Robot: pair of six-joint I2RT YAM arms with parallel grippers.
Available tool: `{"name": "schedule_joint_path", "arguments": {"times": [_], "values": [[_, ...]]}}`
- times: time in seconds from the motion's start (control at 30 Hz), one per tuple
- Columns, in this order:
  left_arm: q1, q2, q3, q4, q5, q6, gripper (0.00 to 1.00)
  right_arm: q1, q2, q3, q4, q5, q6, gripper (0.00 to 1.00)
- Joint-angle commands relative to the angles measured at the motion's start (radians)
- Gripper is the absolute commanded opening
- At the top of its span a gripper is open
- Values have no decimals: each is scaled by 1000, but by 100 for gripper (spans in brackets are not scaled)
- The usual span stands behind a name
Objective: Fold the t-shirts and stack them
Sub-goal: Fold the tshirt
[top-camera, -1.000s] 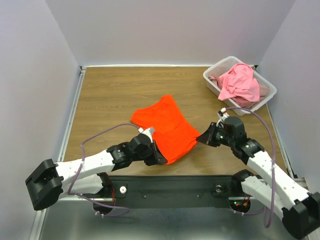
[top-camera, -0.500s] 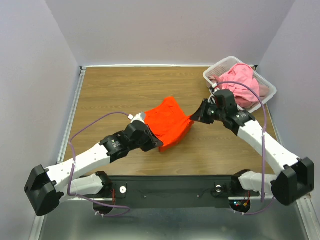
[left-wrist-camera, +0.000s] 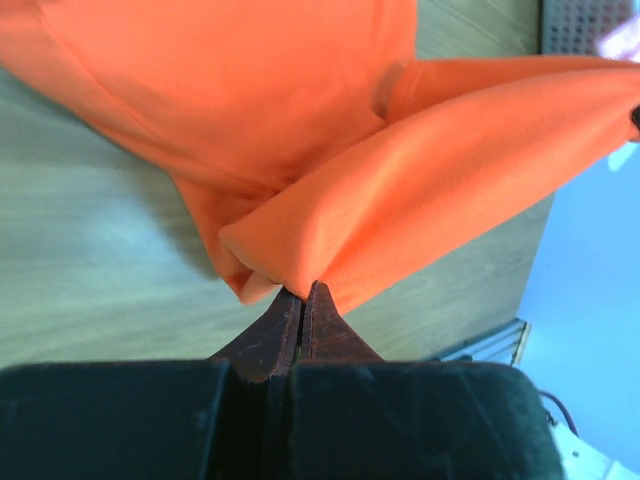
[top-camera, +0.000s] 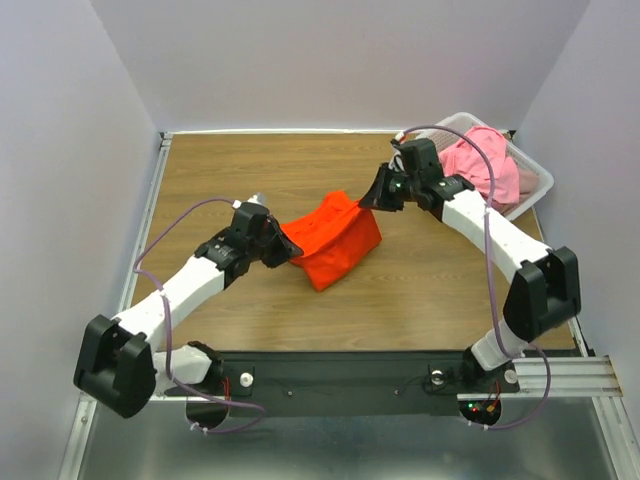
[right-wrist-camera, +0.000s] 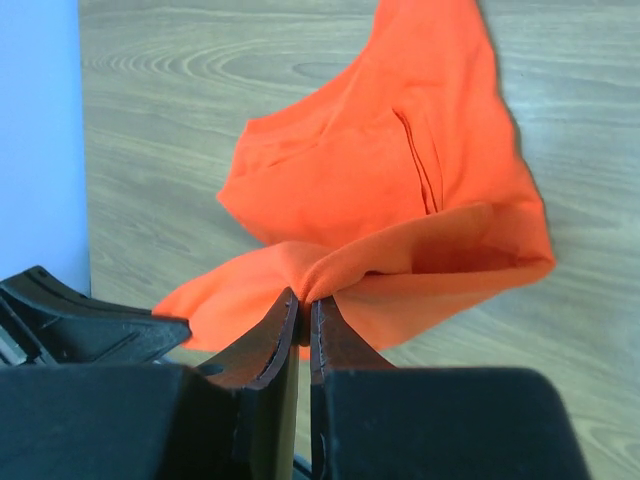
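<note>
From above: the white plastic lattice basket (top-camera: 533, 190) in the far right corner of the wooden worktop (top-camera: 230, 170) holds the crumpled pink t-shirt (top-camera: 485, 165). Mid-worktop, the orange t-shirt (top-camera: 335, 240) is doubled over, soft and smooth, stretched between both arms.

Left wrist: the left pincer (left-wrist-camera: 302, 292) is clamped tight on a folded orange edge.

Right wrist: the right pincer (right-wrist-camera: 303, 300) is nipped shut on a bunched orange hem above the wood grain.

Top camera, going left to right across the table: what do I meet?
First the left gripper → orange t-shirt → right gripper → pink t-shirt.
</note>
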Motion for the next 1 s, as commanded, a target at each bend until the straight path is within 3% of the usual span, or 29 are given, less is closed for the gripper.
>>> {"name": "schedule_joint_path", "arguments": {"times": [0.0, 0.27, 0.3, 0.33, 0.43, 0.47, 0.5, 0.53, 0.67, 0.97], "values": [[89, 83, 58, 23, 73, 99, 0, -4, 102, 118, 53, 3, -38, 5], [215, 318, 156, 60, 130, 192, 0, -7, 364, 285, 51, 52, -59, 5], [225, 340, 164, 45, 126, 200, 7, -7, 407, 311, 51, 52, -59, 8], [233, 360, 173, 44, 130, 208, 30, -7, 426, 325, 51, 51, -59, 11], [244, 406, 200, 51, 142, 225, 68, -8, 463, 354, 51, 41, -55, 32], [245, 416, 213, 55, 144, 231, 98, -8, 463, 357, 51, 46, -53, 52], [245, 418, 220, 57, 139, 235, 98, -8, 461, 359, 51, 47, -58, 60], [245, 421, 228, 41, 136, 240, 98, -10, 449, 354, 51, 51, -58, 74], [245, 385, 211, 40, 129, 235, 98, -10, 386, 308, 51, 72, -70, 100], [236, 210, 18, 83, 80, 179, 98, -11, 167, 62, 54, 75, -76, 100]]}}
